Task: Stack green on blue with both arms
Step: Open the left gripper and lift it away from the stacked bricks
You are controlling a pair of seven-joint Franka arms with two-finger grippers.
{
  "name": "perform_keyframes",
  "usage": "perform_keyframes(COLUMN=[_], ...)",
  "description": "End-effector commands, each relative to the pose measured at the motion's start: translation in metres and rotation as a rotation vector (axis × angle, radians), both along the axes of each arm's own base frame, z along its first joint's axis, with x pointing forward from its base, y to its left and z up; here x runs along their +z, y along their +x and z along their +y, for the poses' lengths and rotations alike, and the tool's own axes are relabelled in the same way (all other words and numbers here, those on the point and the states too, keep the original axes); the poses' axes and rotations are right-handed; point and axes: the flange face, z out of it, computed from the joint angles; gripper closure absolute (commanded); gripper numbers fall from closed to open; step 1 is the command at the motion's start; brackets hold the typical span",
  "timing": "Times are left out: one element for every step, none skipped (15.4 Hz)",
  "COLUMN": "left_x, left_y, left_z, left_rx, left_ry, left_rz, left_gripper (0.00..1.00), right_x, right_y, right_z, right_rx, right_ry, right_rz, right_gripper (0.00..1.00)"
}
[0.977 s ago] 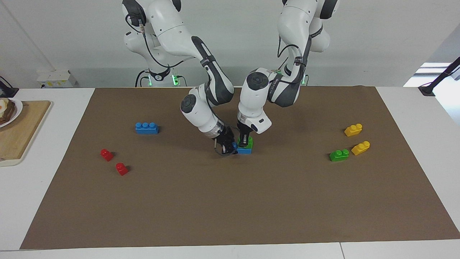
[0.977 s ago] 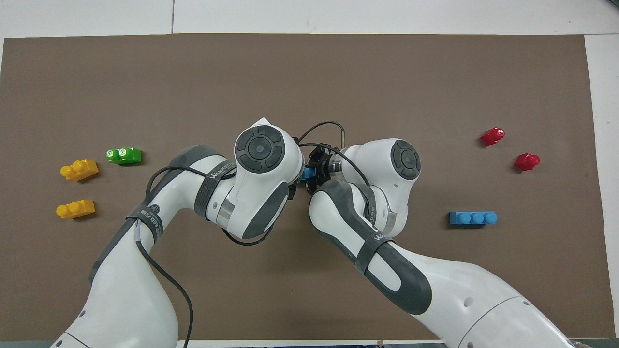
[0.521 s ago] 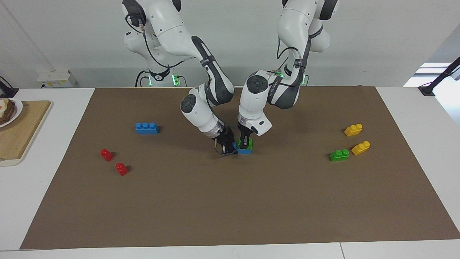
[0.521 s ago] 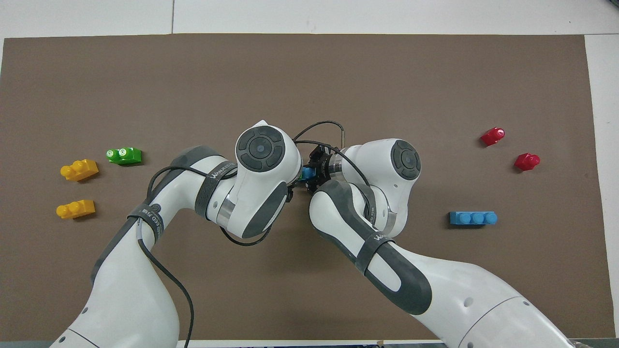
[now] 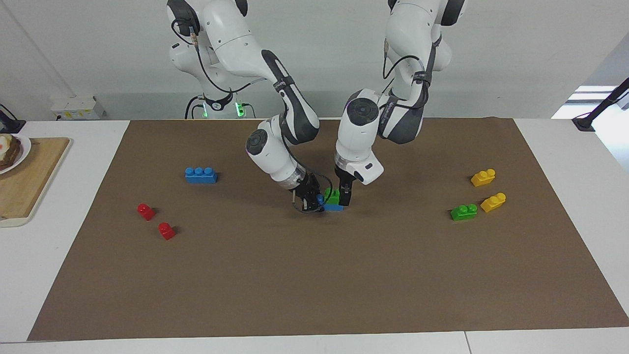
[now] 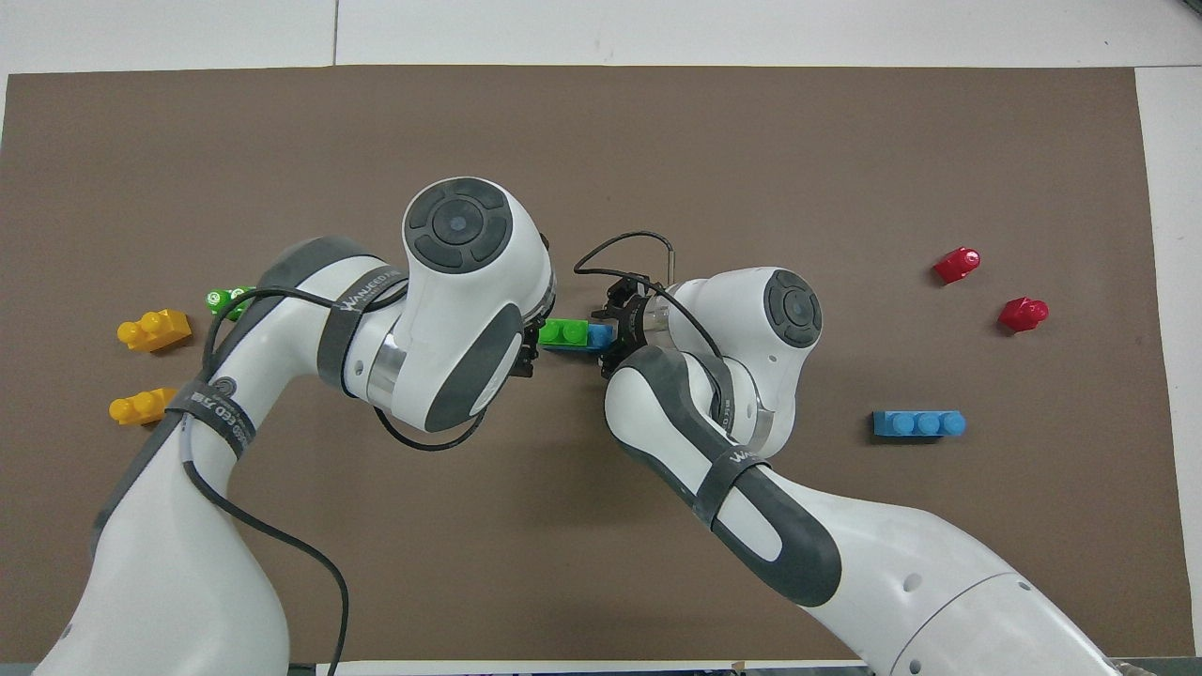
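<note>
1. Left gripper point(image 5: 345, 197) has let go of the green brick point(image 5: 333, 195) and shifted aside; jaws open, just beside it.
2. Green sits on the blue brick point(image 5: 334, 207) mid-mat.
3. Right gripper point(image 5: 314, 202) at blue's end; grip unclear.

Mid-bench, the green brick point(image 5: 333, 195) on its blue brick point(image 5: 334, 207) is hemmed in by the left end effector point(image 5: 345, 195) on one side and the right end effector point(image 5: 311, 201) on the other; the brown mat point(image 5: 314, 285) farther from the robots lies open.
</note>
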Motion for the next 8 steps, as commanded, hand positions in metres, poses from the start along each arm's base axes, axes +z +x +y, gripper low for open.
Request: perform_keyframes(left_x=[0.049,0.063,0.074,0.083,0.086,0.092,0.101,0.110], left_y=[0.000,0.000,0.001,0.002,0.004,0.006,0.009,0.010], left_z=[0.039,0.054,0.072,0.085,0.099,0.112,0.131,0.151], left_rx=[-0.072,-0.114,-0.154,-0.198,-0.246,-0.282,-0.302,-0.330], left_ry=[0.007,0.011,0.018,0.019,0.022,0.023,0.021,0.019], left_rz=[-0.010,-0.007,0.004,0.006,0.012,0.016,0.010,-0.003], left_gripper=[0.00,0.00,0.00,0.00,0.00,0.00,0.00,0.00], right_x=[0.002,0.003,0.005,0.007,0.007,0.012,0.019,0.024], right_y=[0.006,0.005,0.007,0.010,0.011,0.015,0.018,0.022], right_z=[0.000,0.002,0.003,-0.001,-0.003,-0.010,-0.013,-0.021], right_rx=[0.000,0.002,-0.001,-0.015,-0.015,-0.025,-0.028,-0.037], right_ry=[0.014,0.016,0.019,0.022,0.022,0.025,0.031,0.037], right_rz=[-0.036,-0.041,-0.045,-0.041,-0.041,-0.044,-0.050,-0.049], right_gripper=[0.34,0.33,0.25,0.13,0.01,0.00,0.00,0.00])
